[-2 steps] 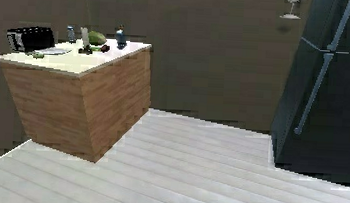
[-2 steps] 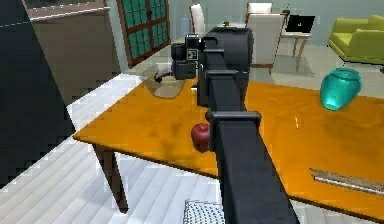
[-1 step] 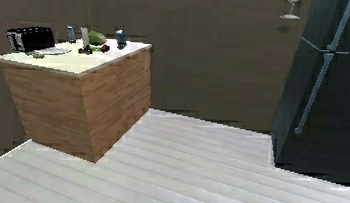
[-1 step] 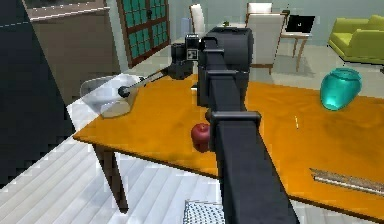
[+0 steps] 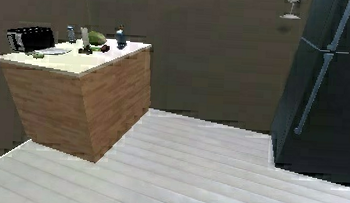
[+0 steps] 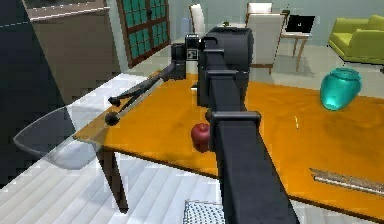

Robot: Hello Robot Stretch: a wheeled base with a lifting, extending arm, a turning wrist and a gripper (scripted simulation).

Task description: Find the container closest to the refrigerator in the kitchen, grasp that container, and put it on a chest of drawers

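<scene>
**Arm out over the orange table; what the gripper holds cannot be told**

In the forward view a wood-sided counter (image 5: pixel 83 100) with a pale top stands at the left. The dark refrigerator (image 5: pixel 329 88) rises at the right edge. Pale plank floor lies between them. On the counter top sit a black box-shaped appliance (image 5: pixel 28 39), a green lump (image 5: pixel 96 38) and a few small bottles (image 5: pixel 120 38). These are too small to name more closely.

In the arm side view the arm (image 6: pixel 240 150) reaches across an orange table (image 6: pixel 290 130). The gripper (image 6: pixel 178 66) is at the arm's far end, near the table's far edge. Its long dark rod-like fingers reach out to the left. The pictures do not show the pincer's state, nor whether it grips anything.

A red apple (image 6: pixel 202 135) rests on the table just left of the arm. A teal vessel (image 6: pixel 340 88) stands upright on the same table, well off to the arm's right. A see-through bowl-like container is at the gripper's fingertips, off the table's left end.

Which of the bottles or the teal vessel is the container nearest the refrigerator cannot be told.

Beyond the table are a laptop (image 6: pixel 300 23) on another table and a yellow-green sofa (image 6: pixel 360 38).
</scene>
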